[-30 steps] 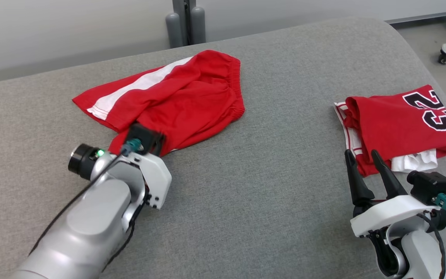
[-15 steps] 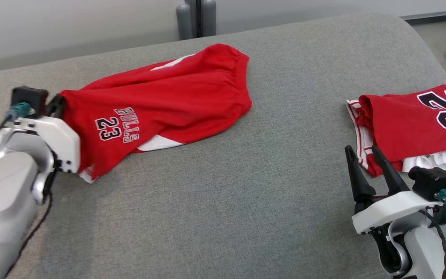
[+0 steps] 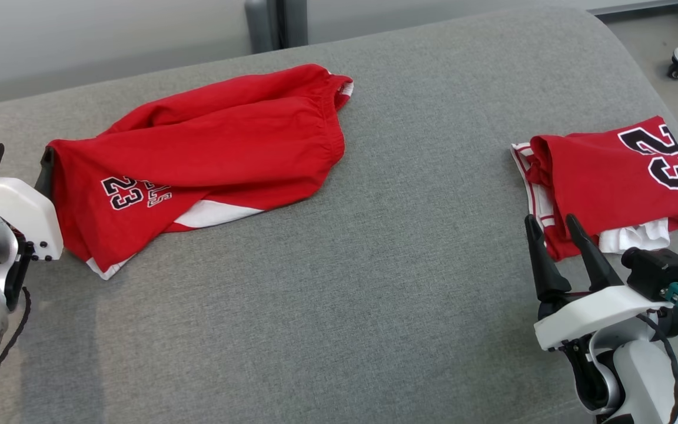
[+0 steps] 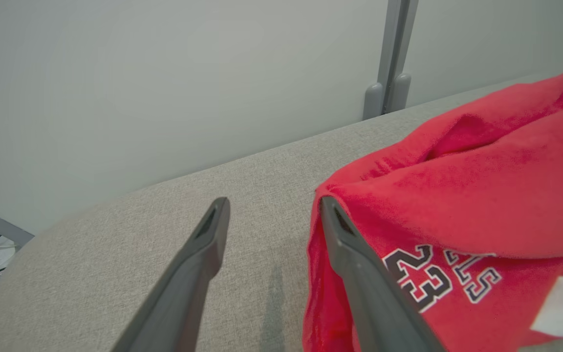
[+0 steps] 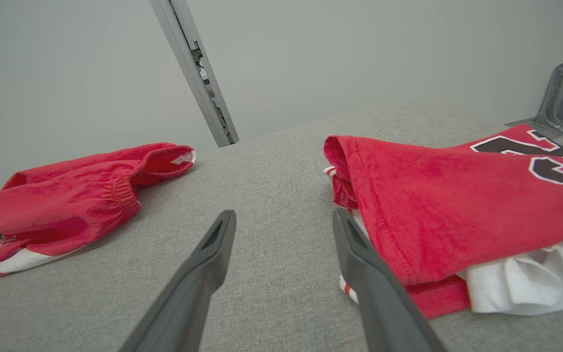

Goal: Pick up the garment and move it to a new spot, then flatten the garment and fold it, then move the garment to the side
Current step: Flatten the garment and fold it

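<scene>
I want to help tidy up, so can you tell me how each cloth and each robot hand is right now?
red shorts: lying rumpled on the grey cushion, not flat yet.
red jersey: folded, on top of white cloth.
left gripper: open, shorts' edge against one finger.
right gripper: open, empty, beside the jersey.

One grey padded table (image 3: pixel 409 282) carries two red number-23 garments: one pair of shorts (image 3: pixel 209 147) toward the table's left end and one folded jersey (image 3: pixel 604 176) at its right edge, with one white cloth (image 3: pixel 633 238) beneath. Two grippers, the left gripper (image 4: pixel 274 205) and the right gripper (image 3: pixel 549 221), show two dark fingers (image 5: pixel 203 274) each.
</scene>
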Robot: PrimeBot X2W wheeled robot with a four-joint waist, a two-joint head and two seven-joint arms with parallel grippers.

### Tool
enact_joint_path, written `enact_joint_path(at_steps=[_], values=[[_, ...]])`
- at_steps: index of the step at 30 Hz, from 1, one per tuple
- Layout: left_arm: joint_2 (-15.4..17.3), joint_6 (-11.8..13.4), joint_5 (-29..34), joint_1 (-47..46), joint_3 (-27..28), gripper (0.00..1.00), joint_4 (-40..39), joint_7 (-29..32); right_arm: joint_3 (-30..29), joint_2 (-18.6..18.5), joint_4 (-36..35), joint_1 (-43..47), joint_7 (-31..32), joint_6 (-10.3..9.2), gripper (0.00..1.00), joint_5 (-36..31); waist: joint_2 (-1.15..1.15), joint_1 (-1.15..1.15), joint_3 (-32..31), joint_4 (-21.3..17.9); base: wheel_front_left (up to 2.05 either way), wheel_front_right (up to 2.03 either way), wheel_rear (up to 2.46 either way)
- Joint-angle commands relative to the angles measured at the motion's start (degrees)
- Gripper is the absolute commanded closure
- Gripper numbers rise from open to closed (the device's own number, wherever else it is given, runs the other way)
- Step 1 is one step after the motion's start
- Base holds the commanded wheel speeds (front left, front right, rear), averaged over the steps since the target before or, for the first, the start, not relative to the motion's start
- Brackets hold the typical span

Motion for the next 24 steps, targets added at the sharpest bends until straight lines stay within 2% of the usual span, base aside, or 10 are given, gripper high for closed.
enact_joint_path(at_steps=[1, 4, 10, 18, 19, 24], values=[[-0.4, -0.8, -0.6, 0.6, 0.4, 0.0, 0.4, -1.7, 0.1, 0.0, 0.2, 0.1, -0.5, 0.01, 0.0, -0.2, 0.0, 0.0, -1.1, 0.8, 0.0, 0.0, 0.0], [0.1, -1.4, -1.1, 1.9, 1.1, 0.0, 0.0, -4.6, 0.9, -0.2, 0.2, 0.5, -1.0, 0.01, 0.0, 0.1, 0.0, 0.0, -2.3, 2.2, 0.0, 0.0, 0.0], [-1.2, 0.4, -1.1, 6.2, 2.7, 0.0, -5.6, -7.3, 3.0, -1.2, 1.2, 0.0, -1.1, 0.01, 0.0, 1.0, 0.0, 0.0, -3.9, 5.5, 0.0, 0.0, 0.0], [-3.8, 7.2, 2.6, 19.9, 7.4, 0.0, -27.7, -7.5, 9.3, -3.8, 5.3, -5.4, -0.9, 0.01, 0.0, 3.2, 0.0, 0.0, -4.0, 12.2, 0.0, 0.0, 0.0], [-4.7, 8.6, 3.8, 23.1, 8.1, 0.0, -32.6, -7.5, 10.9, -4.6, 7.2, -7.4, -0.8, 0.01, 0.0, 4.2, 0.0, 0.0, -3.8, 13.9, 0.0, 0.0, 0.0], [-6.3, 10.3, 5.8, 28.1, 8.6, 0.0, -40.7, -7.6, 15.7, -7.6, 13.3, -13.2, -1.3, 0.01, 0.0, 6.2, 0.0, 0.0, -2.7, 17.8, 0.0, 0.0, 0.0]])
